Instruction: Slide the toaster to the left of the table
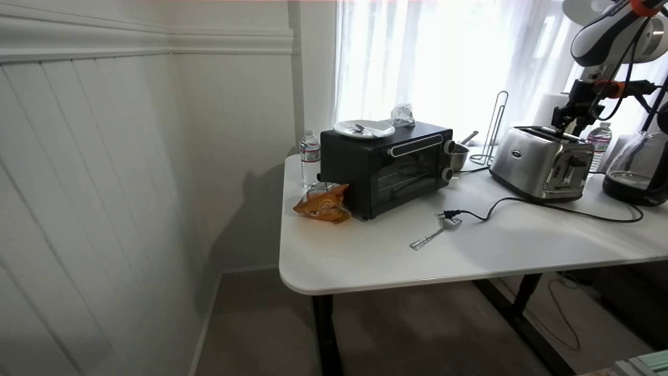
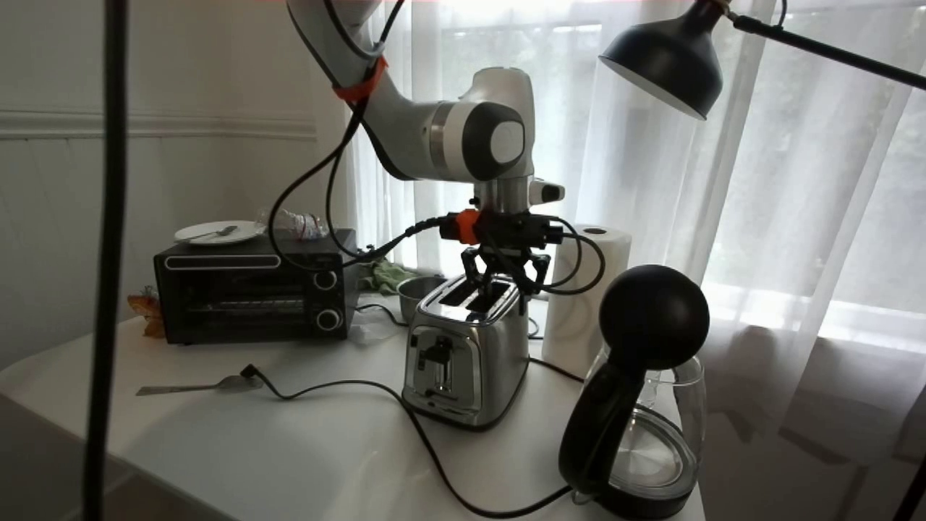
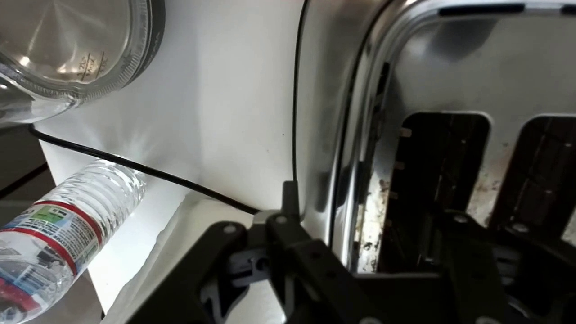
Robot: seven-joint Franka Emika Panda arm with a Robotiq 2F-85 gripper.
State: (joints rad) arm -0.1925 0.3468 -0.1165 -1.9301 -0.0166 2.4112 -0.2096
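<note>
We are looking across a white table [image 1: 344, 261] whose smooth top is probably going to let a flat base glide. The black toaster oven [image 1: 386, 172] is occupying the end on the left in both exterior views, which we are taking as the goal side. The silver toaster [image 2: 470, 347] is standing upright on the table between the oven and the glass kettle [image 2: 611, 412], apart from both. We are expecting a stiff, boxy shell of moderate weight, its polished metal slippery to grip, with fragile heating parts inside. The side wall [image 3: 321, 135] facing the kettle is looking like our best hold, and there the gripper [image 2: 506, 298] is straddling it from above: one finger [image 3: 470, 254] is sitting in or just over a slot [image 3: 436, 180], while the outer finger [image 3: 290, 202] is hanging outside the shell. The fingers are standing apart, unclenched as we are judging it, though we cannot tell whether either is touching metal. We are preferring a level, gentle drag, since pulling high may be tipping the body. The black cord [image 2: 347, 381] is lying in front and could be snagging; we are advising leaving the lever [image 2: 436, 352] alone.
</note>
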